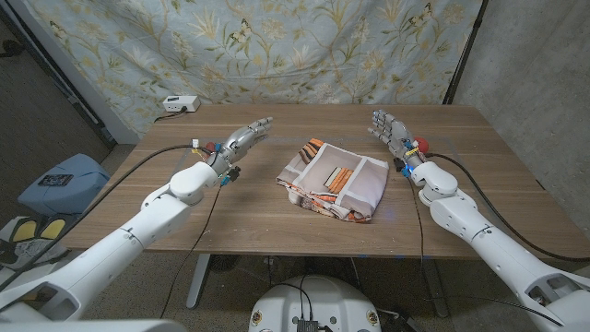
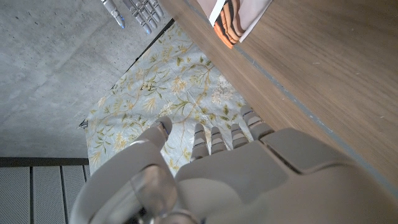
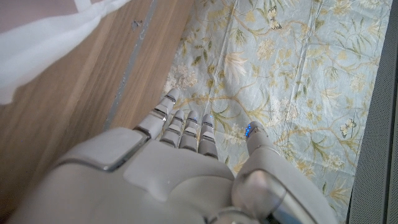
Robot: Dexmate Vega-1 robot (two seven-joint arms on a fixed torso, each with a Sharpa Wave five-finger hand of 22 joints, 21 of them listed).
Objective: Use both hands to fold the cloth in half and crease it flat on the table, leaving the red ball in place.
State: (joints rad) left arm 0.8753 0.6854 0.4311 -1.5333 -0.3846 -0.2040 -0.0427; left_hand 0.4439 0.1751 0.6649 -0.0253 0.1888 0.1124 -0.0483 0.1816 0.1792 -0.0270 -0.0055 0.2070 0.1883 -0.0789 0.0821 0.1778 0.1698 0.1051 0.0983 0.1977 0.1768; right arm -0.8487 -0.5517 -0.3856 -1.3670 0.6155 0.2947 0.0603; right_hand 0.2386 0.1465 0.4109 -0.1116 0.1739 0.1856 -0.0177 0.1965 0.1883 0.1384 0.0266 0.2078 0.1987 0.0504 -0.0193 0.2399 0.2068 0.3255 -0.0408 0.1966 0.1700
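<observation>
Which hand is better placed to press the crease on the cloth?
Right, marginally. The right hand hovers open nearer the folded cloth; the left hand is open slightly farther off. Red ball sits behind the right wrist.

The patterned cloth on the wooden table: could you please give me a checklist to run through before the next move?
1. Left robot hand free: ok; fingers apart, holding nothing, clear of the cloth.
2. Right robot hand free: ok; fingers apart, holding nothing, clear of the cloth.
3. White and orange patterned cloth between the two hands on the wooden table: ok.
4. Cloth lying flat: not ok; it looks rumpled and bunched along its near edge.
5. Red ball in place: cannot tell; a small red spot by the right wrist may be the ball or arm hardware.
</observation>
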